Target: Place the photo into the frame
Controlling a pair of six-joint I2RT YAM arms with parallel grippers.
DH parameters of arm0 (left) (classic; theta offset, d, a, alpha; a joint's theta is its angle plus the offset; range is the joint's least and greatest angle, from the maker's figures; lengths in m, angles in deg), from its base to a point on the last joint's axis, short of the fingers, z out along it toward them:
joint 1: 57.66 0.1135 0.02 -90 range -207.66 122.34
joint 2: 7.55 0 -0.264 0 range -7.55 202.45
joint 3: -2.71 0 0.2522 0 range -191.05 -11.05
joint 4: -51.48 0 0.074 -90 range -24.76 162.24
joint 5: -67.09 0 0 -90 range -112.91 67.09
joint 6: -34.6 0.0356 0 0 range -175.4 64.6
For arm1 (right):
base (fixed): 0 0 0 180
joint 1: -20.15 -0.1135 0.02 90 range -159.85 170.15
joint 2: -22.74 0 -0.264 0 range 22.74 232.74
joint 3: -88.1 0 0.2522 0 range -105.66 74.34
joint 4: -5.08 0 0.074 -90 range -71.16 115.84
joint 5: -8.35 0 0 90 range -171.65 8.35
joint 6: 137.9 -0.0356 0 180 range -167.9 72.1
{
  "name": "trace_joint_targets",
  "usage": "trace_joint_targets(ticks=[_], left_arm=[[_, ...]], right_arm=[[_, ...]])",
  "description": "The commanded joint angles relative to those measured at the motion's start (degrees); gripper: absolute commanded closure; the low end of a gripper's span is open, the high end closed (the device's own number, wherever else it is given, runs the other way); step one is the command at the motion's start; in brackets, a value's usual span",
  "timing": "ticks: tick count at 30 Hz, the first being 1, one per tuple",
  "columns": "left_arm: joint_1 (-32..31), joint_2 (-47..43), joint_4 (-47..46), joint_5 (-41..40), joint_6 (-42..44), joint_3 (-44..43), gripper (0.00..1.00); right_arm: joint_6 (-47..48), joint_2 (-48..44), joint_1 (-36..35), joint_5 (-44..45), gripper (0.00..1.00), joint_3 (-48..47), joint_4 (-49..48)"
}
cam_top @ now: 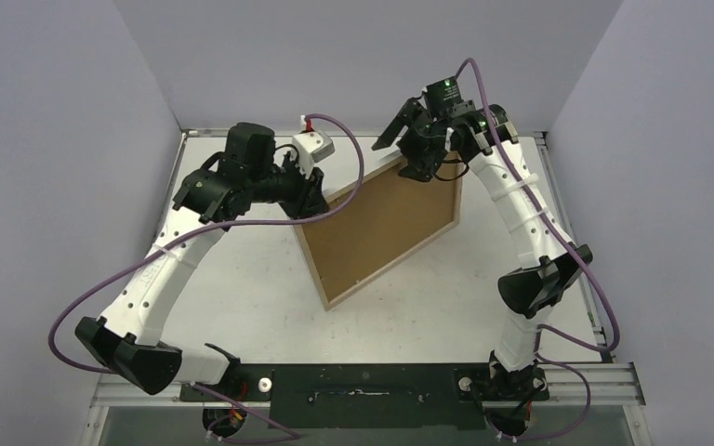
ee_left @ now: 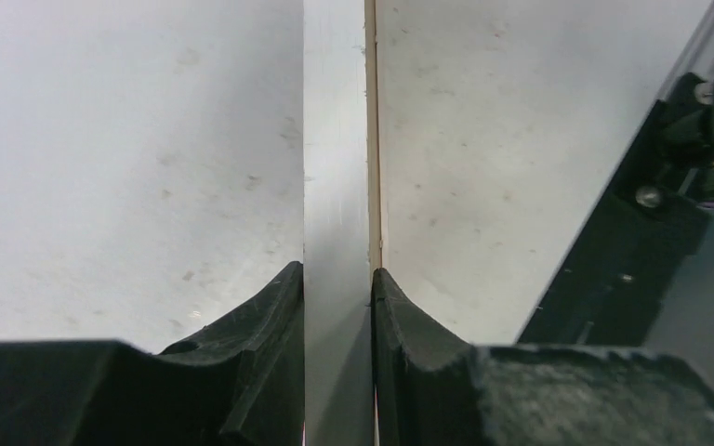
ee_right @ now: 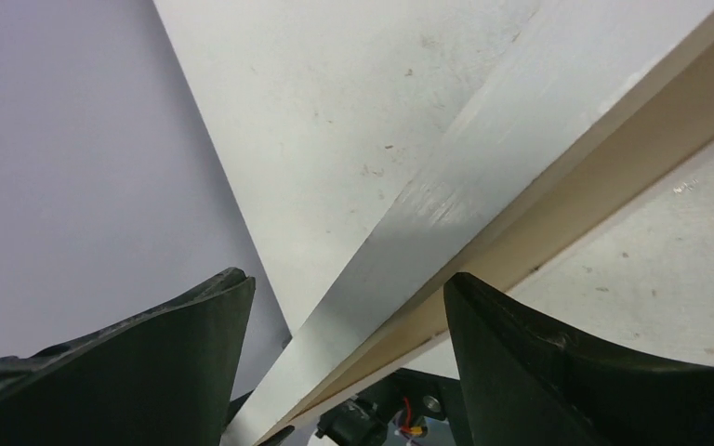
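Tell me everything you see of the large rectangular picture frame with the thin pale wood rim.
The large rectangular picture frame has a thin pale wood rim around a brown face. It sits turned like a diamond over the white table. The fingers of the left gripper pinch the left end of its far edge; those of the right gripper stand open astride its far edge, not touching. Whether it rests on the table is unclear.

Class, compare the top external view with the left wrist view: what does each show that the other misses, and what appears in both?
Only the top external view shows the frame's brown backing board, both arms and the right gripper at its far corner. Only the left wrist view shows the left gripper's fingers pinching the thin pale rim edge-on. Both show the frame, the left gripper and the white table.
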Motion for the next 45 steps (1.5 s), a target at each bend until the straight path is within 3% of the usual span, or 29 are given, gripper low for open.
trace_joint_targets(ticks=[1, 5, 11, 19, 33, 39, 45], left_arm=[[0.3, -3.6, -13.7, -8.7, 10.5, -5.2, 1.00], [-0.3, -5.2, -17.1, -10.5, 13.5, -3.5, 1.00], [-0.8, -10.1, -30.0, -6.7, 14.4, 7.3, 1.00], [-5.9, -14.4, -38.2, -10.4, 10.2, 17.6, 1.00], [-20.5, -12.2, -39.2, -25.6, 14.5, 22.9, 1.00], [-22.3, -11.7, -38.2, -28.4, 14.7, 23.4, 1.00], [-22.7, -11.5, -37.8, -29.6, 14.6, 23.5, 1.00]], right_arm=[[0.1, -4.4, 1.2, -4.1, 0.23, -0.3, -8.1], [-0.5, -5.6, 2.0, -5.5, 0.21, 1.2, -10.9], [-0.3, -6.7, 2.8, -5.6, 0.21, 5.1, -11.0], [0.2, -9.0, 3.8, -5.1, 0.18, 9.1, -13.2], [2.0, -15.0, 4.1, 0.7, 0.17, 18.4, -7.4], [1.0, -16.3, 4.1, 3.5, 0.18, 20.1, -5.7], [-1.5, -18.4, 4.0, 6.3, 0.33, 21.8, -1.9]])
